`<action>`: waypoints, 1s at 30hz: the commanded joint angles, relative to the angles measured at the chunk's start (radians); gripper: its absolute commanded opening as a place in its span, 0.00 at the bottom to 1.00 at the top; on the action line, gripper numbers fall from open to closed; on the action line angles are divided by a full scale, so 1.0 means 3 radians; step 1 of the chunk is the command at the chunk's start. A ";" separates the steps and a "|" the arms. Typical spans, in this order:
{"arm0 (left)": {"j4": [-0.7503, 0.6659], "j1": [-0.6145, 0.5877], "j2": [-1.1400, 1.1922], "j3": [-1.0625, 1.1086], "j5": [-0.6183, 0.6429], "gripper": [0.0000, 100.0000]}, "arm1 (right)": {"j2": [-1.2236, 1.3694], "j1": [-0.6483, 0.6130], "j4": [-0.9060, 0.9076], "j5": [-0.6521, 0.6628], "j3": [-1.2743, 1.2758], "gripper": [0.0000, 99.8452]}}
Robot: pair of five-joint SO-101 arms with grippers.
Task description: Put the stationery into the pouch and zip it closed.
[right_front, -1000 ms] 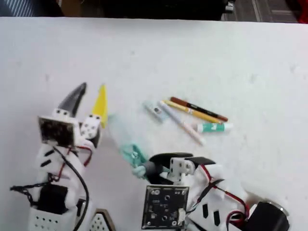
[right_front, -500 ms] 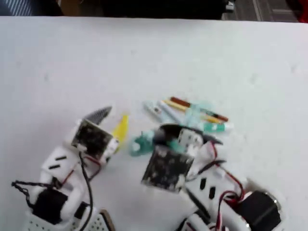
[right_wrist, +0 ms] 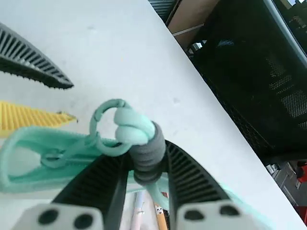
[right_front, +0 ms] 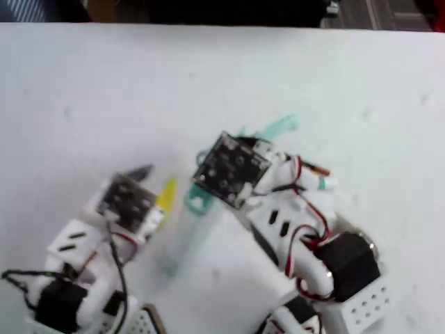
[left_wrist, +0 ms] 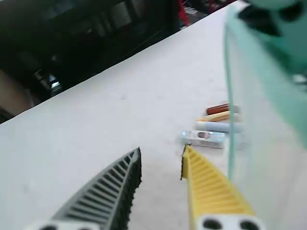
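Note:
A translucent teal pouch (right_front: 278, 127) hangs lifted over the table's middle. My right gripper (right_wrist: 146, 152) is shut on the pouch's grey zipper pull (right_wrist: 145, 158), which carries a teal knot and ring (right_wrist: 108, 115). In the high view the right arm's wrist (right_front: 231, 168) covers most of the stationery, and only pen ends (right_front: 318, 170) stick out. My left gripper (right_front: 158, 177) stands open just left of the pouch, with nothing between its dark and yellow fingers. Its own view shows the left gripper (left_wrist: 161, 151), the pens and glue stick (left_wrist: 211, 125) beyond it on the table, and the pouch wall (left_wrist: 268, 86) close by.
The white table (right_front: 104, 83) is bare to the far and left sides. Its far edge (right_front: 208, 25) meets a dark area with black crates. The right arm's base (right_front: 348, 278) sits at the near right.
My right arm swung from the near edge up over the stationery, lifting the pouch with it. My left gripper drew back toward the near side and turned right, still open.

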 commanded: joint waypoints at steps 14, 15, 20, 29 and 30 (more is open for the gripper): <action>0.1800 0.0688 -0.0033 -0.1913 0.0123 0.30 | 0.0453 0.0105 -0.0182 -0.0031 0.0031 0.02; 0.1836 0.0816 -0.0033 -0.1887 0.0128 0.31 | 0.0458 0.0105 -0.0182 -0.0031 0.0031 0.02; 0.1539 0.0821 -0.0028 -0.1458 0.0159 0.35 | 0.0458 0.0079 -0.0176 -0.0031 0.0031 0.02; 0.0706 0.0811 -0.0033 -0.0634 0.0650 0.38 | 0.0458 0.0079 -0.0171 -0.0031 0.0031 0.02; 0.0563 0.0698 -0.0033 -0.0527 0.0655 0.38 | 0.0458 0.0079 -0.0171 -0.0031 0.0031 0.02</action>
